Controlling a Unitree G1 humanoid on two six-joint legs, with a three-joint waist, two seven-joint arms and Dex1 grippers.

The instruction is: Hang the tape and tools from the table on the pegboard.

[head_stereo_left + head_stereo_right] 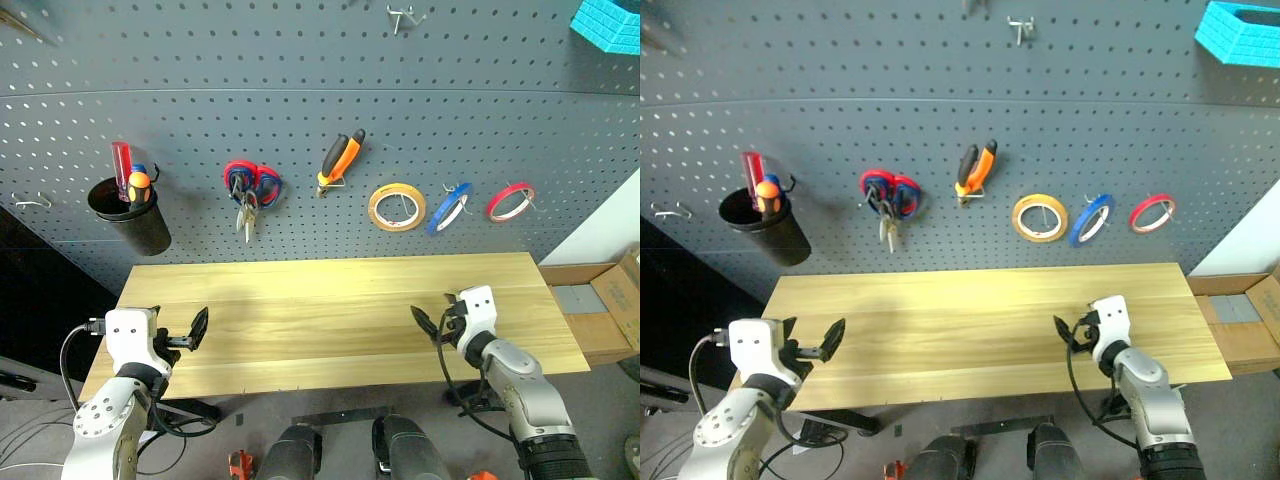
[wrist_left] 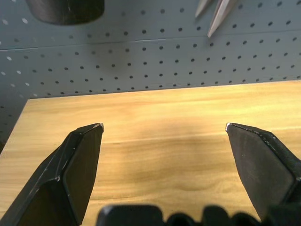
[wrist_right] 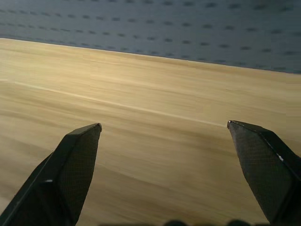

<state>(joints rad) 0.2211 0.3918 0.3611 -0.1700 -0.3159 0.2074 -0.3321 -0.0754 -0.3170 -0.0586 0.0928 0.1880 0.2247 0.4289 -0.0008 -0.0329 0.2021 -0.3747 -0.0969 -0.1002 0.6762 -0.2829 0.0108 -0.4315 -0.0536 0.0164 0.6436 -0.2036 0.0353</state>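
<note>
The table (image 1: 320,310) is a bare plank top. Above it, on the pegboard (image 1: 300,90), hang the orange-and-black pliers (image 1: 340,160), the blue tape (image 1: 448,208) and a bunch of scissors (image 1: 247,192) whose blade tips (image 2: 214,14) point down. A black cup (image 1: 130,215) on the board holds the red-handled screwdriver (image 1: 121,165). My left gripper (image 1: 190,335) hovers open and empty over the table's front left corner, with nothing between its fingers (image 2: 84,160). My right gripper (image 1: 435,318) is open and empty over the front right of the table, fingers (image 3: 75,165) wide apart.
A yellow tape ring (image 1: 397,207) and a red tape ring (image 1: 510,202) flank the blue one. An orange-and-blue screwdriver (image 1: 138,183) shares the cup. Free wire hooks (image 1: 403,17) sit higher up, a cyan basket (image 1: 608,25) at top right, a cardboard box (image 1: 600,310) right of the table.
</note>
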